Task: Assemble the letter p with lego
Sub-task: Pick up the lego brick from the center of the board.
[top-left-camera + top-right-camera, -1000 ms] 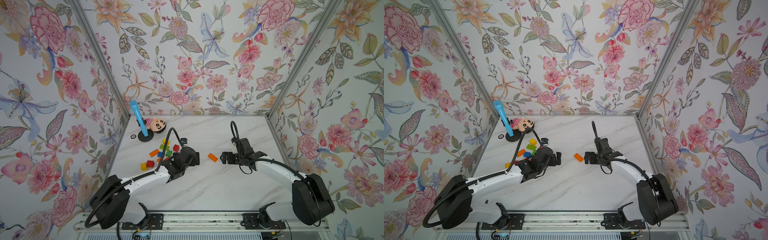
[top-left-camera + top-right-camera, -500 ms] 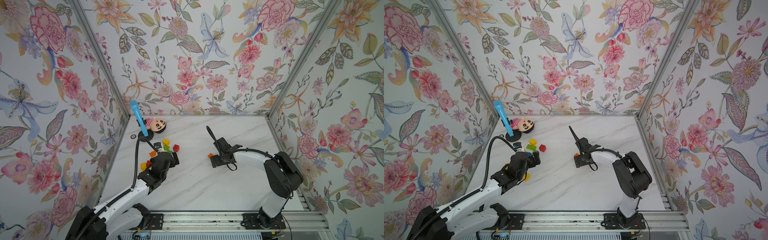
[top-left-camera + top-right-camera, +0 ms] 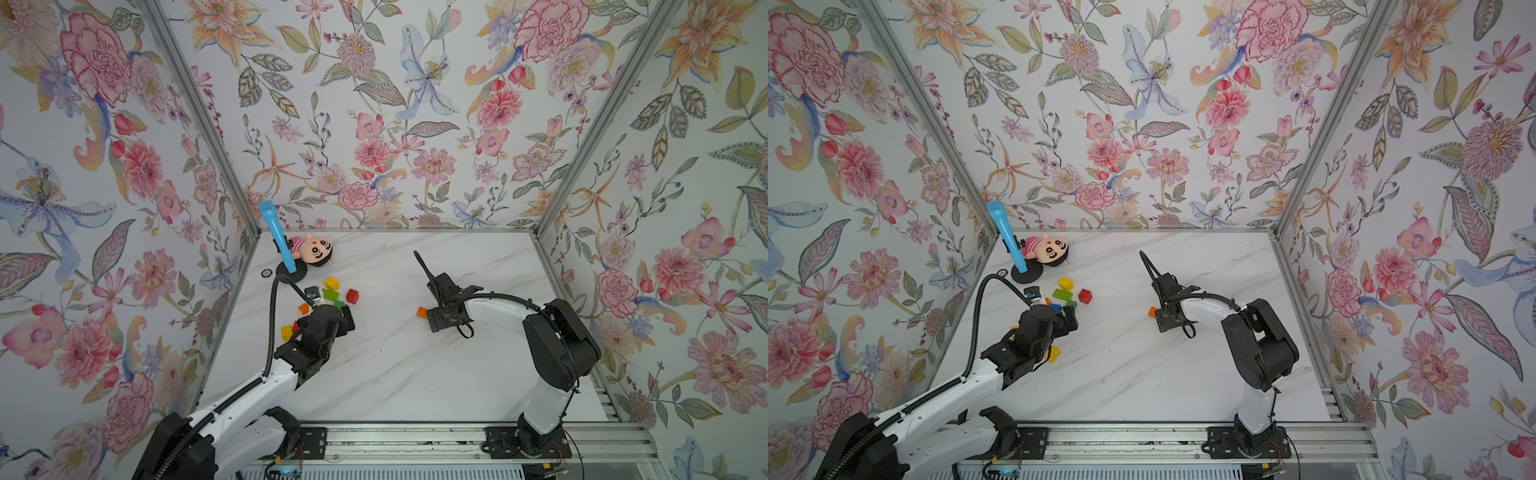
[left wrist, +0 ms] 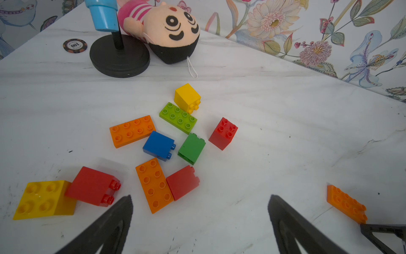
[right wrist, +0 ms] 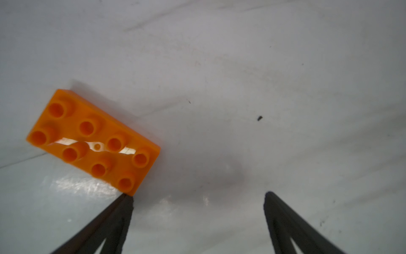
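Both arms have swung round since a second ago: the left gripper (image 4: 201,195) now faces the lego pile (image 3: 331,294), and the right gripper (image 5: 197,195) has closed in on the lone orange brick (image 5: 93,140).
Left jaws stand wide, with only bare marble table (image 4: 285,132) between them; just ahead a flat orange eight-stud brick (image 4: 153,184) touches a red brick (image 4: 183,185), with a blue brick (image 4: 159,145), dark green brick (image 4: 191,148) and light green plate (image 4: 178,117) beyond, and a yellow brick (image 4: 44,199) off to one side. Right jaws stand wide too, gripping nothing; one fingertip (image 5: 125,204) touches a corner of the lone orange brick, which lies studs up outside the gap, well apart from the pile. Beyond the pile lies a plush doll (image 4: 171,30) against a black stand (image 4: 119,57).
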`<state>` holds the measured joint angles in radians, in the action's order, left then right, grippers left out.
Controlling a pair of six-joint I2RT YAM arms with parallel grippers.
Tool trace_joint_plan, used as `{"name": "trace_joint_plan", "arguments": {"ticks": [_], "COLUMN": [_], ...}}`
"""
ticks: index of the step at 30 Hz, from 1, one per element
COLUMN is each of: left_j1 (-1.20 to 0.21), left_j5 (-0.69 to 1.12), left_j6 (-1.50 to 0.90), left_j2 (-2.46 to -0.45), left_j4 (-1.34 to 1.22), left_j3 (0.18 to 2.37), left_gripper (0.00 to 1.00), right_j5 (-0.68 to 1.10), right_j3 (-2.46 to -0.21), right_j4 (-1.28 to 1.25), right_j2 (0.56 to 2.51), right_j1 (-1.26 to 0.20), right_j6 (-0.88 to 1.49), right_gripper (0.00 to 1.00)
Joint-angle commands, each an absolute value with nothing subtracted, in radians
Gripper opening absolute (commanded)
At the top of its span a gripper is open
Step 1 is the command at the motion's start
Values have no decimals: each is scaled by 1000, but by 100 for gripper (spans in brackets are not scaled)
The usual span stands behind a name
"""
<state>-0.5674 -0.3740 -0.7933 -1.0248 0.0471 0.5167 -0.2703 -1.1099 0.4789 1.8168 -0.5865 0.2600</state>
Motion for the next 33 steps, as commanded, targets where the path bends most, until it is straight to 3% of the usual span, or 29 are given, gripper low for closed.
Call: {"name": "trace_joint_plan", "arguments": {"ticks": [1, 11, 16, 20, 28, 33], "left_j1": [-555, -556, -583, -668, -633, -541], "left_j5": [-383, -339, -311, -388, -364, -252], "left_j6": [-775, -746, -820, -910, -907, -844], "left_j2": [-1029, -1086, -1108, -1119, -1131, -1148], "left_j4": [83, 229, 444, 582, 566, 465], "left_j3": [514, 582, 617, 606, 532, 492], "left_gripper": [99, 99, 99, 99, 98, 90], "right_j5": [-280, -227, -164, -125, -106, -107], "right_j3": [-1131, -1134, -1079, -1016, -966, -938], "right_j4": [495, 475, 465, 431, 382, 365], "right_j2": [1844, 1823, 1703, 1586, 1437, 1380], "right_j1": [-571, -559, -574, -580, -569, -546], "right_j6": [249, 247, 245, 251, 265, 265], "right_gripper": [95, 95, 95, 95, 95, 95]}}
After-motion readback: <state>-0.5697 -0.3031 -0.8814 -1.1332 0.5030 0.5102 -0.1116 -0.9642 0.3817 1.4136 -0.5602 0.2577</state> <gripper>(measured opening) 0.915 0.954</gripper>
